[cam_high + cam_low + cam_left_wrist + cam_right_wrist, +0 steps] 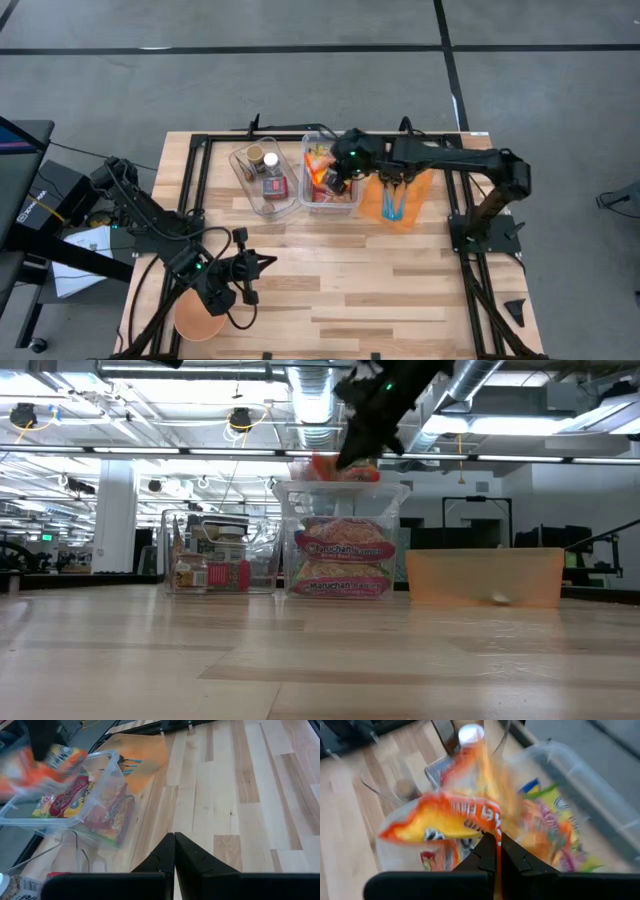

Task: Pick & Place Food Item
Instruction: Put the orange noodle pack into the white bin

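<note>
The right gripper point(492, 842) pinches only an edge of an orange noodle packet point(445, 820) above the middle bin point(330, 205); that thin hold could slip. The left gripper point(174, 845) waits closed and empty, near left.

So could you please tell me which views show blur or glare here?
Right wrist view: the orange packet in the right pincer is motion-smeared. Left wrist view: the same packet blurs above the clear bin. Low view: ceiling lights glare brightly.
</note>
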